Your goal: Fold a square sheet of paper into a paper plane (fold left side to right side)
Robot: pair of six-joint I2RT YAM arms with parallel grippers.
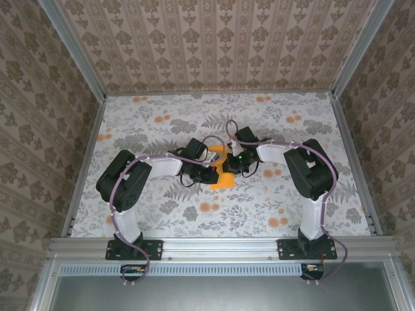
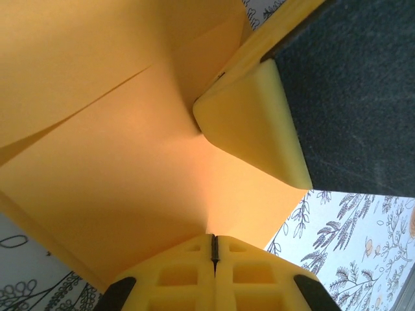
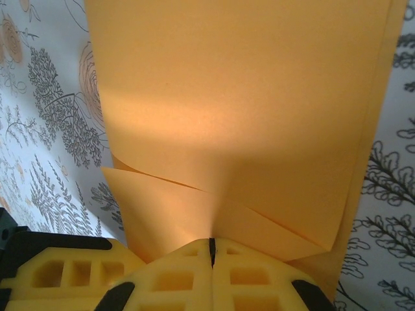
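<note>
Orange paper (image 1: 224, 179) runs 12-to-6; left gripper (image 2: 214, 248) clamped on its 9 o'clock edge, right gripper (image 3: 211, 248) clamped on 3 o'clock edge.

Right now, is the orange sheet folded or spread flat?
Folded. The orange sheet shows overlapping layers with creased diagonal edges in both wrist views.

The thin bright orange sheet of paper (image 3: 246, 97) looks matt and smooth, with crisp creases. The moulded yellow plastic fingers (image 2: 175, 278) of the left hand (image 2: 214, 249) are matt, with square hollows. The grey floral counter (image 1: 162, 214) looks matt; its silver metal frame rail (image 1: 220, 245) has a dull sheen.
</note>
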